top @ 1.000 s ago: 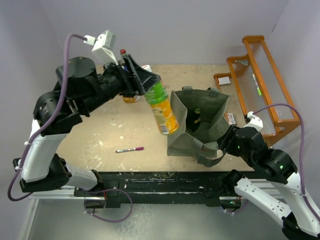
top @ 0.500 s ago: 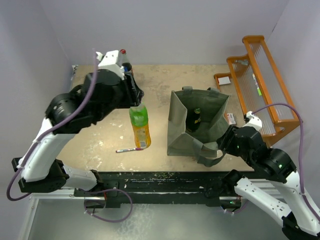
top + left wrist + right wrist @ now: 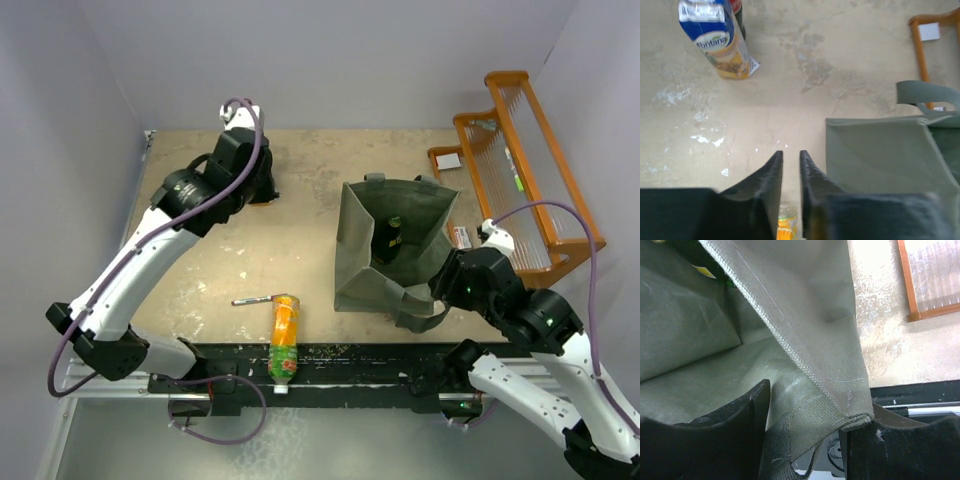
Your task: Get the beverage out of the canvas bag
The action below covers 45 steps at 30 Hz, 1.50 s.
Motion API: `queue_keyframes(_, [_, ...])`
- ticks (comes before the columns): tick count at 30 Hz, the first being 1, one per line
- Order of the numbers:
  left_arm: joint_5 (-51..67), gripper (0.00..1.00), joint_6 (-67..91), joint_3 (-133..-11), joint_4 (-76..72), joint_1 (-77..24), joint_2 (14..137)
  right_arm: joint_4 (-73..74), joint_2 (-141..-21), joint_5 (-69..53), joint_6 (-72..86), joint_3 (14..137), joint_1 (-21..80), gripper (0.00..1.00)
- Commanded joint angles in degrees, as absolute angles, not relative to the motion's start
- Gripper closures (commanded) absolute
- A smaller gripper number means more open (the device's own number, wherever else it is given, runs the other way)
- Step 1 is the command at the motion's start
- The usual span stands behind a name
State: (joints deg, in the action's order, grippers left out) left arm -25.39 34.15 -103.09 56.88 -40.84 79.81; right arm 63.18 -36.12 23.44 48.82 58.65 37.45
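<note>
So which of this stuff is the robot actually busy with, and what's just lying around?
Part of the job:
- canvas bag, its rim between the right gripper fingers
- orange bottle, lying at the near table edge
- dark bottle inside the bag

Lying about:
- pen
- carton
- wooden rack

even, soft light fills the overhead view, with no hard glare; the pale walls read slightly violet. faint shadows sit close under the canvas bag (image 3: 392,245) and the arms on the desk (image 3: 220,270). the left wrist view is bright but soft, its own claw (image 3: 790,165) dark and blurred at the bottom edge. the right wrist view is dimmer inside the bag (image 3: 715,340), while the bare desk strip at right is washed out; the near fingers (image 3: 705,435) are fairly sharp.
</note>
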Motion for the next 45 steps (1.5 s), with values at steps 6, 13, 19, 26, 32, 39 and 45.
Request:
queue_keyframes(6, [-9.56, 0.34, 31.28, -78.32, 45.92, -38.83, 73.95, 58.89, -42.98, 16.65, 39.13, 59.2, 37.27, 0.41])
queue_keyframes(13, [3.33, 0.04, 32.82, -66.03, 46.88, -39.01, 70.8, 55.13, -48.19, 16.8, 38.84, 62.39, 37.35, 0.35])
queue_keyframes(19, [4.44, 0.01, 40.07, -51.94, 45.07, -46.38, 64.83, 53.73, -45.92, 15.89, 41.34, 60.53, 37.35, 0.31])
queue_keyframes(26, [6.24, 0.01, 46.45, -46.44, 40.24, -53.52, 69.95, 56.47, -42.34, 18.5, 41.47, 63.45, 37.33, 0.15])
queue_keyframes(32, [1.6, 0.01, 48.84, -43.35, 41.61, -53.53, 72.9, 60.18, -41.1, 19.57, 40.73, 67.25, 37.33, 0.05])
queue_keyframes(39, [4.74, 0.06, 48.15, -42.2, 35.78, -53.52, 78.96, 60.98, -39.03, 19.55, 38.81, 70.63, 37.33, 0.0])
queue_keyframes(45, [6.02, 0.39, 46.29, -44.48, 35.07, -53.4, 80.37, 61.95, -40.41, 22.89, 35.74, 77.73, 37.34, 0.0])
